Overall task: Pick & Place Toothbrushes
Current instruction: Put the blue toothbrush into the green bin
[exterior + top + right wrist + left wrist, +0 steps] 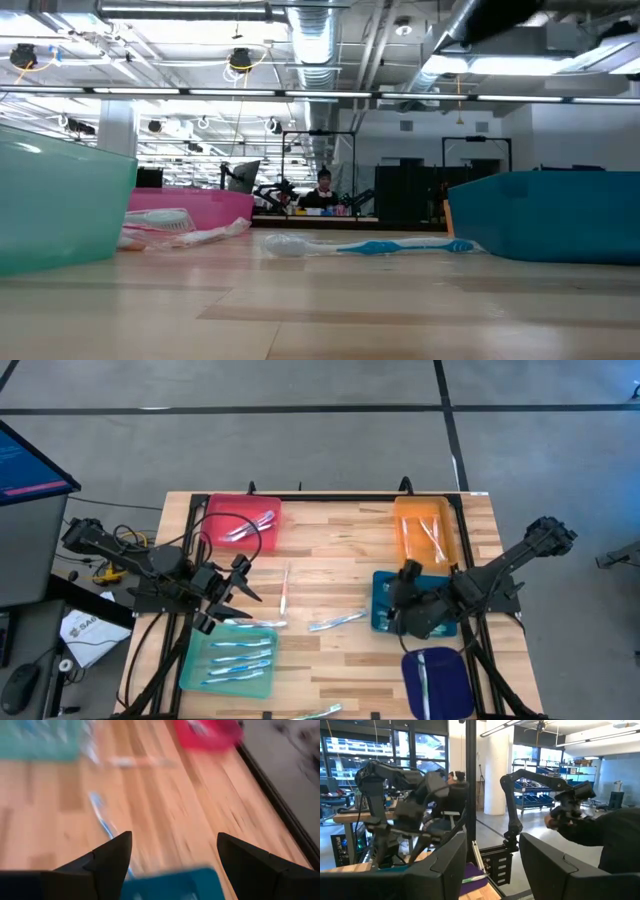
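Toothbrushes [240,651] lie sorted in trays: several in the mint tray [195,670], a few in the red tray [215,512], a couple in the orange tray [410,538], one in the dark blue tray [450,680]. Loose ones rest on the wooden table [340,570]: a white-and-pink brush [285,588] and a blue-and-clear brush [336,622]. The right gripper [397,603] hangs over the teal tray [381,610], fingers spread, empty. The left gripper [232,588], beside the mint tray, is parted, holding nothing.
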Controlling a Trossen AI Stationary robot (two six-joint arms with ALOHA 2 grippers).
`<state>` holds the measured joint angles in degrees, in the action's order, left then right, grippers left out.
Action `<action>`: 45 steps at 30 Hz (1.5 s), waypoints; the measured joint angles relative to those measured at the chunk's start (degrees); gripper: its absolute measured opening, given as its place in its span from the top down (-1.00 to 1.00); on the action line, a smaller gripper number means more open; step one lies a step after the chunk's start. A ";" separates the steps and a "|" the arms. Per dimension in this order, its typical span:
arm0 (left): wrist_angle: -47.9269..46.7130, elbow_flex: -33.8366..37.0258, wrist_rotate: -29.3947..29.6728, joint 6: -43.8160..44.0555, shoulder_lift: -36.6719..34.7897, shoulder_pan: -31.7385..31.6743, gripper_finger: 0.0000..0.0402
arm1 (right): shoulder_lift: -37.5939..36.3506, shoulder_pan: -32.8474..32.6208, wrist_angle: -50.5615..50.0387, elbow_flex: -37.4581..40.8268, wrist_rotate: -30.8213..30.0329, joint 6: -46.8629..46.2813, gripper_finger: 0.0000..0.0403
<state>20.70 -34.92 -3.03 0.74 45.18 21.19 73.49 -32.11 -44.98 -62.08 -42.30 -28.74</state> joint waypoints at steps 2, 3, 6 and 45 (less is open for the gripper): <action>-0.05 0.00 0.00 0.18 0.36 0.00 0.12 | 0.00 -0.01 5.29 0.00 0.29 4.57 -0.42; -0.21 0.01 0.00 0.19 0.38 0.00 0.12 | 0.00 -0.01 7.47 0.00 0.50 6.31 -0.42; 0.03 0.02 0.00 0.17 0.76 0.00 0.12 | 0.00 -0.01 11.44 0.00 1.56 9.61 -0.42; 0.77 0.02 0.02 -0.49 3.23 -0.11 0.12 | 0.00 0.01 14.37 0.00 1.96 10.74 -0.42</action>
<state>21.47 -34.89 -3.01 0.25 48.40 21.08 73.49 -32.10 -30.61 -62.08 -40.34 -18.00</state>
